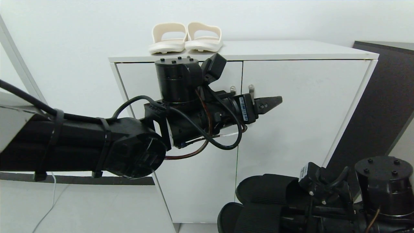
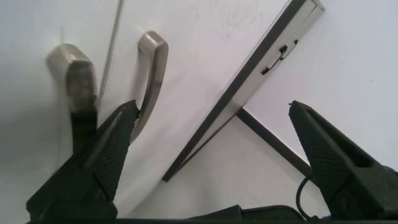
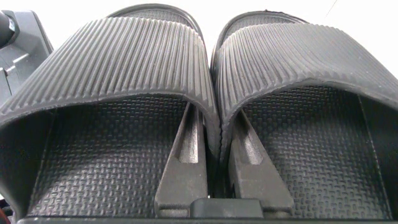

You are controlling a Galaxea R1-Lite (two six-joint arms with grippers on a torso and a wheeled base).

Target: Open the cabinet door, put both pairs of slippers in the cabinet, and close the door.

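Left end effector [image 1: 273,101] hangs with its fingers spread wide at the closed cabinet [image 1: 307,123] doors, one finger [image 2: 115,140] just beside the right door's handle [image 2: 152,68]. White slippers [image 1: 186,38] sit side by side on the cabinet's top. Lower right, before the right door, the right end effector [image 3: 216,121] clamps the black slippers [image 3: 124,68], pinching their adjoining inner walls together.

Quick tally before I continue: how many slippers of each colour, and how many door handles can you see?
Cream slippers: 2, on top of the cabinet
Black slippers: 2, held in the right claw
Door handles: 2
Total: 6
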